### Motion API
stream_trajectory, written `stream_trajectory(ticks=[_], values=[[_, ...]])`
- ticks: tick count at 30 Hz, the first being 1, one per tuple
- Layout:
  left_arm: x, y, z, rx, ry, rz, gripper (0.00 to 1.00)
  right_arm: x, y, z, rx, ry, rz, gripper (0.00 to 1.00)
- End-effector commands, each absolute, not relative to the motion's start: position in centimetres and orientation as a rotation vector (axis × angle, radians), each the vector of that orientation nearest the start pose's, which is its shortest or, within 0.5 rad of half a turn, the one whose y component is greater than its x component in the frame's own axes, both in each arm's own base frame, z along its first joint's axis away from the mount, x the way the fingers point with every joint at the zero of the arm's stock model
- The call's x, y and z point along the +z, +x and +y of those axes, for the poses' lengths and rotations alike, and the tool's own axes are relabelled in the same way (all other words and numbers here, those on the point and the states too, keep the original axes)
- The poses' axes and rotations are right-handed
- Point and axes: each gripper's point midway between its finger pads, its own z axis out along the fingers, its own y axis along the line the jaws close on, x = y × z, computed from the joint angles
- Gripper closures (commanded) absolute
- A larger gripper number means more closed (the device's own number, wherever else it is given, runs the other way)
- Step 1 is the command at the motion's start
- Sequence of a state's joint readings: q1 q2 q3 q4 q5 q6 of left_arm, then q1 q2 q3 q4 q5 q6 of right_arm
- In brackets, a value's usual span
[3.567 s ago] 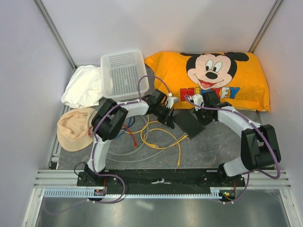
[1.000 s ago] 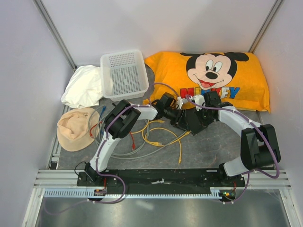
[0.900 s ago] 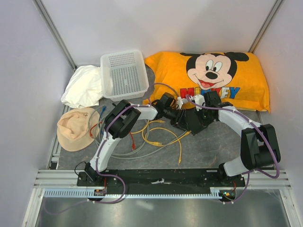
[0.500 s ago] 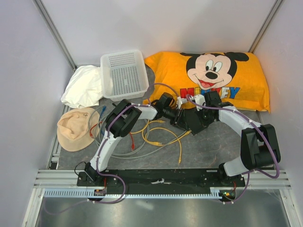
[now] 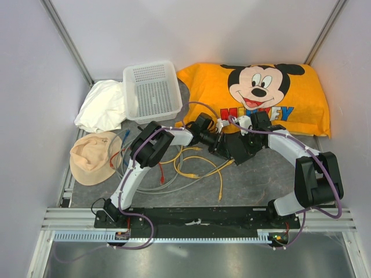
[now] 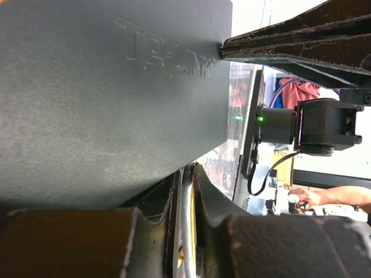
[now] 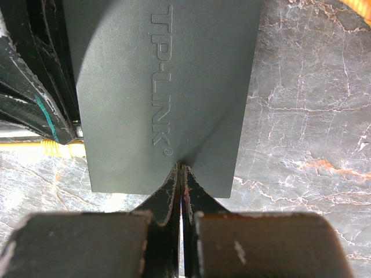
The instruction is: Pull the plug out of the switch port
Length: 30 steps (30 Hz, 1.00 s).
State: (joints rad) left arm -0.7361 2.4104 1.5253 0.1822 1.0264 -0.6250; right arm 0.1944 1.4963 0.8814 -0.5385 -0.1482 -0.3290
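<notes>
The switch (image 5: 235,150) is a flat black TP-LINK box lying between my two grippers in front of the pillow. It fills the left wrist view (image 6: 104,98) and the right wrist view (image 7: 162,87). My left gripper (image 5: 215,144) is at the switch's left edge, and its jaws (image 6: 188,191) are shut. The socket itself is hidden behind the fingers. My right gripper (image 5: 247,143) is shut, with its tips (image 7: 182,171) pressed against the switch's face at its near edge.
The yellow cable (image 5: 200,172) loops over the grey mat among red and grey cables (image 5: 152,184). A white basket (image 5: 152,90) and a white cloth (image 5: 101,107) lie at the back left, with a tan hat (image 5: 90,156) at the left. An orange Mickey pillow (image 5: 261,95) lies behind the switch.
Since 3.6 s ago my left arm has reached right to the switch's left edge. Over the last second nothing has visibly moved.
</notes>
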Motion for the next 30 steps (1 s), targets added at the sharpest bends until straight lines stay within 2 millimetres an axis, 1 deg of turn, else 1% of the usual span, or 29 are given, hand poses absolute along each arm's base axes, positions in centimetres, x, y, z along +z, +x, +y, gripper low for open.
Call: stream_trajectory(ticks=[1, 5, 9, 17, 18, 19, 20, 21, 22, 25, 26, 28, 30], values=[[-1.8, 27.2, -45.5, -1.652, 0.588, 2.627, 0.81, 2.9, 28.9, 6.7, 0.147, -0.758, 2.644, 1.0], [-1.4, 27.3, -45.8, -1.666, 0.582, 2.615, 0.82, 2.6, 28.8, 6.6, 0.149, -0.757, 2.649, 1.0], [-1.6, 27.4, -45.8, -1.672, 0.564, 2.621, 0.82, 2.5, 28.9, 6.6, 0.148, -0.755, 2.65, 1.0], [-1.2, 27.7, -46.3, -1.698, 0.474, 2.636, 0.81, 2.4, 28.8, 6.6, 0.15, -0.754, 2.656, 0.99], [-1.3, 27.8, -46.3, -1.699, 0.457, 2.639, 0.79, 2.4, 28.9, 6.6, 0.149, -0.755, 2.655, 0.99], [-0.8, 28.0, -46.5, -1.722, 0.448, 2.617, 0.77, 2.3, 28.8, 6.6, 0.151, -0.757, 2.659, 0.99], [-0.9, 27.8, -46.5, -1.733, 0.445, 2.62, 0.75, 2.3, 28.7, 6.6, 0.15, -0.758, 2.659, 0.99], [-0.8, 27.8, -46.5, -1.743, 0.444, 2.619, 0.67, 2.3, 28.8, 6.6, 0.149, -0.756, 2.659, 0.99], [-0.6, 27.9, -46.7, -1.756, 0.442, 2.61, 0.66, 2.3, 28.8, 6.6, 0.149, -0.758, 2.657, 0.99], [-0.9, 27.7, -46.6, -1.757, 0.432, 2.623, 0.65, 2.2, 28.8, 6.6, 0.151, -0.759, 2.658, 0.99], [-1.0, 27.9, -46.6, -1.731, 0.409, 2.635, 0.68, 2.2, 28.8, 6.6, 0.151, -0.759, 2.66, 0.99], [-1.2, 27.9, -46.4, -1.71, 0.39, 2.647, 0.77, 2.2, 28.8, 6.7, 0.156, -0.76, 2.662, 0.99], [-1.7, 28.1, -46.2, -1.649, 0.343, 2.681, 0.88, 2.1, 28.7, 6.7, 0.158, -0.761, 2.663, 0.99]])
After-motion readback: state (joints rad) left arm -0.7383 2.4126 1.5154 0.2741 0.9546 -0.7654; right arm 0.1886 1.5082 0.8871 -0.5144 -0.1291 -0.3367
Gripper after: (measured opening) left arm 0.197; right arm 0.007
